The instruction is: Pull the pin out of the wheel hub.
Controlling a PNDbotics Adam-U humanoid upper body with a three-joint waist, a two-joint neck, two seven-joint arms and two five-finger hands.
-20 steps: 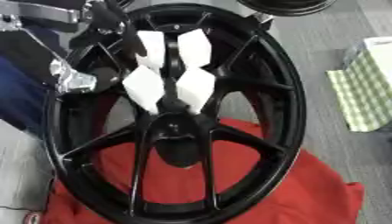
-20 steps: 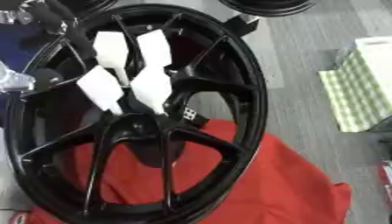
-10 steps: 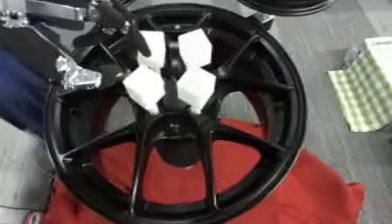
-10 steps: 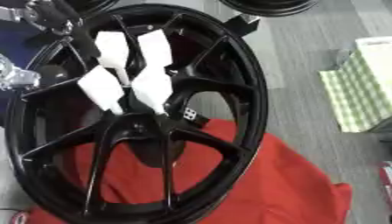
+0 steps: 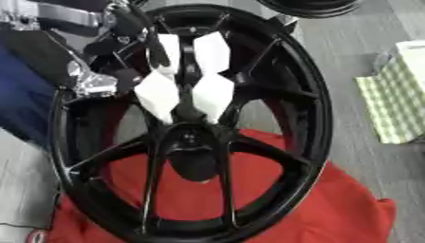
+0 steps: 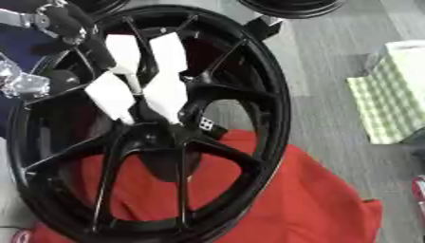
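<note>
A big black spoked wheel (image 5: 286, 102) lies tilted on a red cloth (image 5: 332, 209). Its hub (image 5: 192, 142) sits at the middle of the picture. Several white flat pieces (image 5: 212, 92) stand in the gaps between the spokes just above the hub. A thin pale rod (image 6: 133, 84) shows between them; I cannot tell whether it is the pin. My left hand (image 5: 124, 26), black with silver joints, comes in from the upper left. One dark finger (image 6: 98, 47) lies across the upper left white piece. What the hand holds is hidden.
A green and white chequered cloth (image 5: 398, 104) lies on the grey floor to the right. Another black wheel (image 5: 311, 5) shows at the top edge. Something dark blue (image 5: 25, 95) lies along the wheel's left side.
My left hand has barely moved; it was already at the white pieces above the hub. The wheel has stayed put.
</note>
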